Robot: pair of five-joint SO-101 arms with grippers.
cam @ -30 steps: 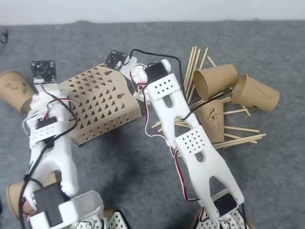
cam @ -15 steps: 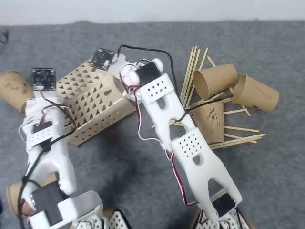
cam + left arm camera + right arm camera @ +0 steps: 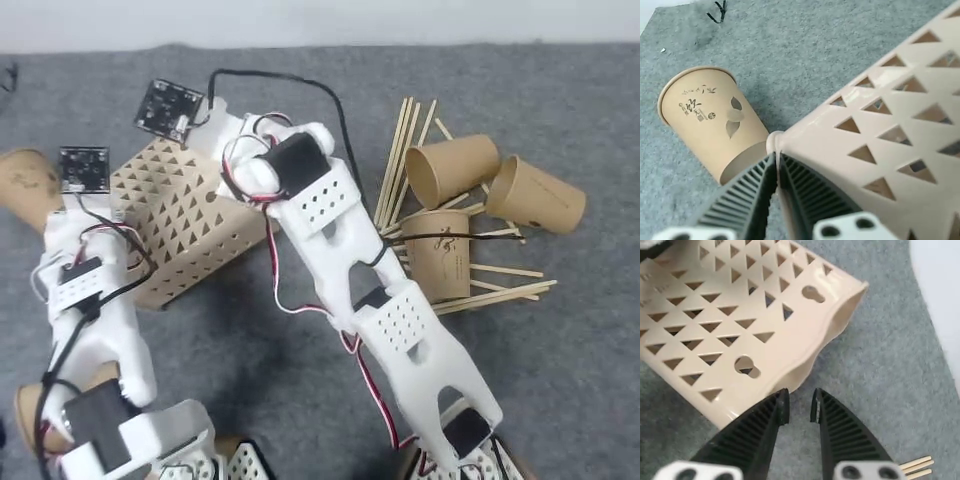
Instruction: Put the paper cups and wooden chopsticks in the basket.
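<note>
1. Far left: paper cup (image 3: 710,125), tan matte card, tapered, lying on its side on the grey carpet (image 3: 560,380).
2. The left gripper (image 3: 776,172) has dark ribbed jaws narrowed onto a corner edge of the basket (image 3: 180,215).
3. Basket: smooth beige moulded plastic, triangular perforations, wavy rim, lying on its side.
   - Change: within the last second it has slid and swivelled leftward toward that cup, and the right arm has swung across with it.
   - Reading: still being repositioned, nothing loaded.
4. The right gripper (image 3: 799,405) is empty, jaws a narrow gap apart, just beside the rim.
5. Right: wooden chopsticks (image 3: 403,150), thin pale sticks scattered among three further cups (image 3: 450,170), well apart from the basket.
</note>
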